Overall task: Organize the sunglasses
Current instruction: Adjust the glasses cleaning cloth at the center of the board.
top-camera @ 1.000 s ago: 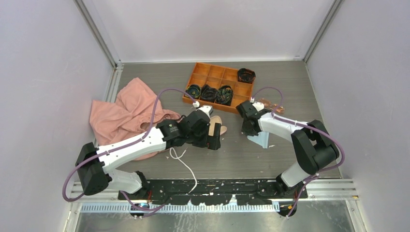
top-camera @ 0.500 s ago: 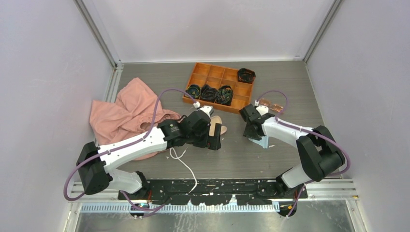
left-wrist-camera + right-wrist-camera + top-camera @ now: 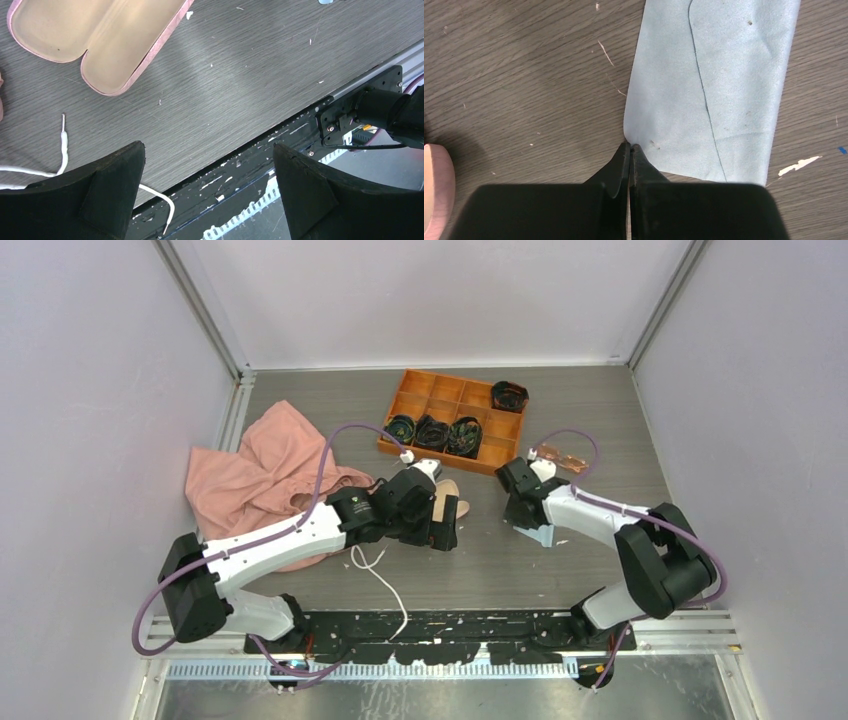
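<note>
Bench (image 3: 500, 570): grey, scuffed. Pink garment (image 3: 260, 480) is heaped at left. Orange divided tray (image 3: 436, 390) sits far centre. Pink case (image 3: 100, 40) lies open at centre. Left end effector (image 3: 208, 147) is spread just beside the case, gripping nothing. Blue cloth (image 3: 714, 90) lies flat. Right end effector (image 3: 629, 147) is pressed together at the cloth's edge. Sunglasses (image 3: 560, 455) rest on the bench, right of the tray.

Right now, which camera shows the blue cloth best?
The right wrist view: the cloth is large in it, fold line clear, fingers pinching its corner. The top view shows a small, partly hidden patch; the left wrist view only a sliver.
</note>
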You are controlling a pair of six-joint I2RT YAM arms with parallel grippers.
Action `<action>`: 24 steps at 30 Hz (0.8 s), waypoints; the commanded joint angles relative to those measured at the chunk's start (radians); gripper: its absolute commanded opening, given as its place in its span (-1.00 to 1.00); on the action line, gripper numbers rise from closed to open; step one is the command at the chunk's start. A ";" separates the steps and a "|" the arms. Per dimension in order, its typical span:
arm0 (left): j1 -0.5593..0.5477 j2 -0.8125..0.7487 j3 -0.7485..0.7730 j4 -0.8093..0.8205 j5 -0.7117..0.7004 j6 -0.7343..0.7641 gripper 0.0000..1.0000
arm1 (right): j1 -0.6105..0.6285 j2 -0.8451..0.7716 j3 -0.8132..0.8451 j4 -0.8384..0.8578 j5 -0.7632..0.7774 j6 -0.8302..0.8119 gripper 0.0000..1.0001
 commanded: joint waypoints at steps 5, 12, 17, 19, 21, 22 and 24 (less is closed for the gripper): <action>-0.002 -0.044 0.001 -0.003 -0.045 -0.013 0.98 | 0.015 -0.091 -0.039 -0.019 -0.081 0.017 -0.99; 0.004 -0.070 0.000 -0.057 -0.124 -0.035 0.99 | 0.143 -0.131 -0.015 -0.030 -0.141 0.077 -0.99; 0.047 -0.087 -0.043 -0.034 -0.085 -0.088 0.99 | 0.261 -0.099 0.012 -0.023 -0.137 0.130 -0.98; 0.048 -0.089 -0.048 -0.030 -0.077 -0.092 0.99 | 0.273 -0.088 0.028 -0.048 -0.127 0.129 -0.55; 0.047 -0.091 -0.045 -0.022 -0.061 -0.088 0.99 | 0.276 -0.131 0.048 -0.097 -0.085 0.122 -0.26; 0.046 -0.093 -0.044 -0.018 -0.058 -0.090 0.99 | 0.275 -0.162 0.052 -0.123 -0.056 0.119 -0.21; 0.031 -0.094 -0.038 -0.013 -0.061 -0.092 0.98 | 0.275 -0.239 0.055 -0.186 0.002 0.118 -0.15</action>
